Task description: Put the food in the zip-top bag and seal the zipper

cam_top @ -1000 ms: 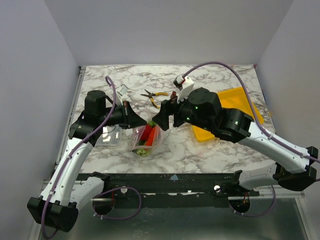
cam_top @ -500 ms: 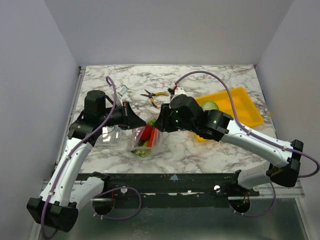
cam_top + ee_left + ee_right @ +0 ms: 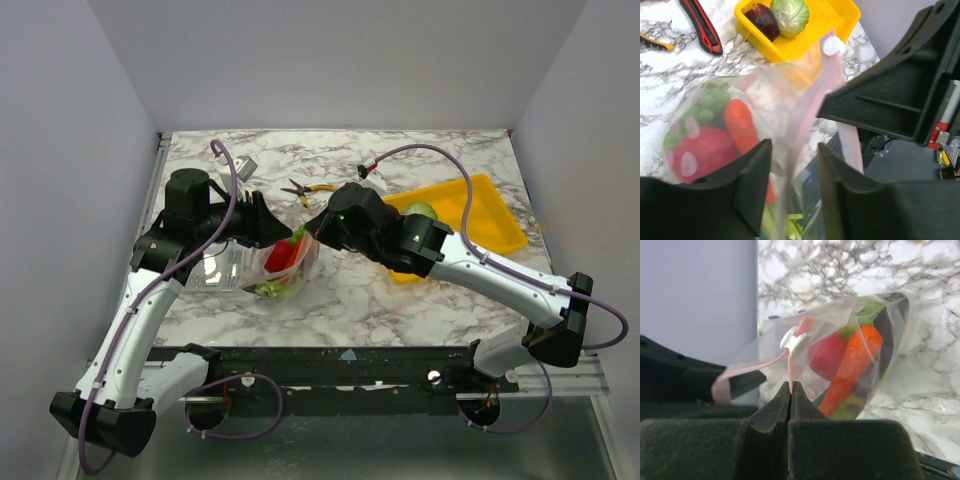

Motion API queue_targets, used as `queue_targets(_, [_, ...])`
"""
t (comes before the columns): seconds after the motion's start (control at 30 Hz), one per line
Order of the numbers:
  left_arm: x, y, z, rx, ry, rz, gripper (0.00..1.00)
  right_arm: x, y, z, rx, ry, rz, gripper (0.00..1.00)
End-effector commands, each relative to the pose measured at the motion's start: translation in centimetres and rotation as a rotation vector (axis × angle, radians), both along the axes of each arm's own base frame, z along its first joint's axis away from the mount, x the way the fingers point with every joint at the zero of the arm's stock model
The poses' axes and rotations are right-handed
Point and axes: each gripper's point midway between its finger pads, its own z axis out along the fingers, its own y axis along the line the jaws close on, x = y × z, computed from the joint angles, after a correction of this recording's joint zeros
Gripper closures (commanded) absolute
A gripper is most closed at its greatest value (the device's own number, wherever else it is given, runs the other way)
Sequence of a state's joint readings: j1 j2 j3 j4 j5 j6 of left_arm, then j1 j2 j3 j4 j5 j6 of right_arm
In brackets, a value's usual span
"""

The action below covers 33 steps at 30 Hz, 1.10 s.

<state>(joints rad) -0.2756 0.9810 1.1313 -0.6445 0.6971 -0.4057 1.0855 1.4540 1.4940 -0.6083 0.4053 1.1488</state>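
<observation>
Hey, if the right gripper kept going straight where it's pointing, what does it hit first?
The zip-top bag: the right gripper is shut on its zipper, food likely just beyond.

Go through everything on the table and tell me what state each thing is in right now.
left gripper, jaws open, bag film between them.
right gripper, jaws shut on the zipper.
zip-top bag, held by its mouth, holding red, orange and green food.
zipper, pinched beside its white slider; how far sealed unclear.
yellow tray, holding cabbage and maroon piece.
</observation>
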Motion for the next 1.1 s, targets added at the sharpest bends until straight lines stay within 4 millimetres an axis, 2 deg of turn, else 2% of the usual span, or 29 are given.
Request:
queue_targets(0.0, [1.4,-0.2,2.7,0.061,-0.247,-0.014,0.48,3.5,0.8,3.5,0.133,-0.056,-0.207,1.00])
queue_targets(0.1, [0.9,-0.8,3.2,0.074,-0.362,-0.044,0.29,4.3,1.5,4.1,0.169,-0.051,-0.244,1.00])
queue_targets(0.17, [0.7,-1.1,3.1,0.090,-0.427,-0.047,0.20,4.5,1.7,4.5,0.197,-0.057,-0.258,1.00])
queue_targets(0.27, [1.0,-0.9,2.3,0.149,-0.504,-0.001,0.14,4.8,1.8,4.8,0.227,-0.055,-0.278,1.00])
queue_targets(0.4, [1.9,-0.5,1.1,0.234,-0.546,0.051,0.16,4.7,2.0,5.6,0.279,-0.046,-0.283,1.00])
queue_targets(0.47, [2.5,-0.1,0.6,0.275,-0.538,0.081,0.20,4.5,2.2,5.8,0.290,-0.046,-0.269,1.00])
queue_targets(0.5, [2.7,0.1,0.5,0.289,-0.535,0.091,0.26,4.4,2.3,5.8,0.289,-0.044,-0.260,1.00])
queue_targets(0.53, [2.9,0.3,0.5,0.297,-0.532,0.099,0.33,4.4,2.4,5.6,0.285,-0.041,-0.254,1.00])
queue_targets(0.6, [3.5,1.0,0.5,0.316,-0.517,0.161,0.56,4.2,2.4,5.4,0.278,-0.038,-0.243,0.99])
queue_targets(0.63, [3.7,1.3,0.5,0.327,-0.511,0.176,0.68,4.1,2.3,5.4,0.265,-0.048,-0.229,0.95])
queue_targets(0.67, [3.7,1.4,0.5,0.335,-0.511,0.173,0.76,4.0,2.1,5.4,0.251,-0.068,-0.212,0.90])
queue_targets(0.8, [3.0,1.0,0.5,0.330,-0.493,0.132,0.96,4.2,-0.8,5.5,0.133,-0.205,-0.123,0.64])
queue_targets(0.87, [2.6,0.7,0.7,0.320,-0.481,0.106,1.00,3.7,-2.3,7.1,0.107,-0.342,0.058,0.57])
queue_targets(0.93, [2.2,0.4,0.7,0.309,-0.463,0.080,1.00,3.5,-4.2,7.8,0.074,-0.481,0.191,0.32])
queue_targets(0.97, [1.9,0.2,0.8,0.300,-0.457,0.060,1.00,3.9,-5.3,7.9,0.040,-0.519,0.240,0.28])
queue_targets(1.07, [1.0,-0.6,1.4,0.257,-0.441,-0.012,1.00,2.6,-6.0,7.0,-0.106,-0.668,0.481,0.17])
